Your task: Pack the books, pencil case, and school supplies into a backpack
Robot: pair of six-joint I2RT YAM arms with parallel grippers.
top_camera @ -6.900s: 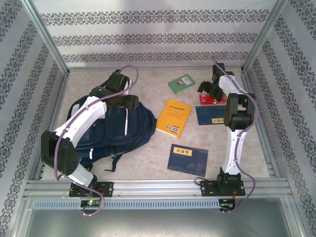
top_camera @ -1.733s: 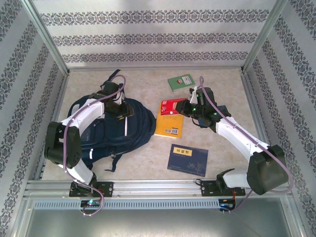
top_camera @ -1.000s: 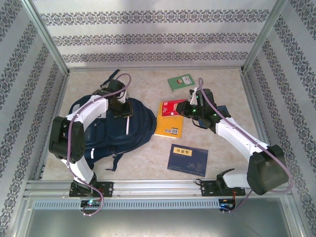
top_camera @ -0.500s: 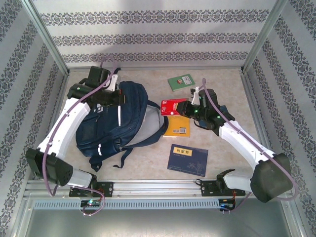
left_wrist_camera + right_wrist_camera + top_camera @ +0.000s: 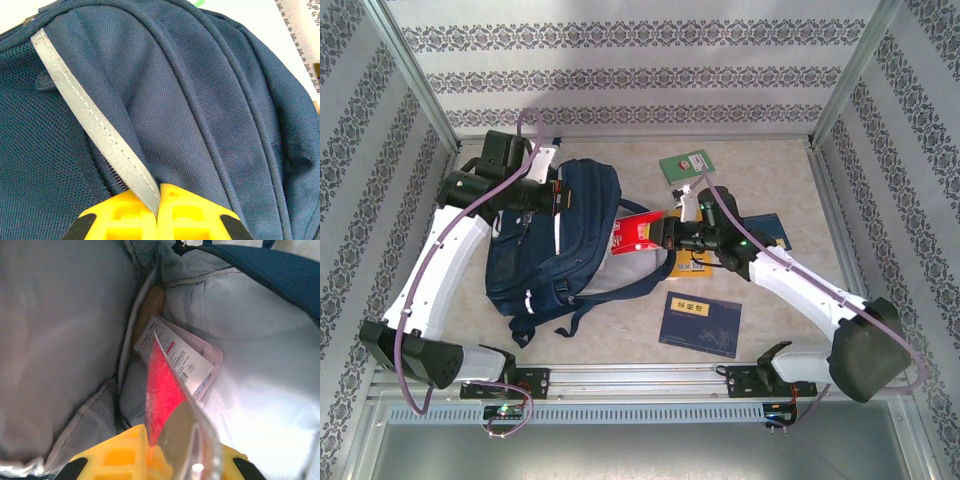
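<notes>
My left hand [image 5: 159,210] is clamped shut on the grey stripe [image 5: 95,135] of the backpack [image 5: 570,262]. It holds the flap up at upper left so the mouth gapes toward centre frame. My right hand [image 5: 165,450] is nearly closed, pinching the red booklet [image 5: 162,390] edge-on. The booklet's front end is just entering the pale-lined mouth above the white packet [image 5: 192,365], so it should slide down flat.

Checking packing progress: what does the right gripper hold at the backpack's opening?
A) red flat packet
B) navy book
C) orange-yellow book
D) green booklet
A: the right gripper is shut on the red flat packet, whose front end sits in the grey-lined mouth of the backpack.
</notes>
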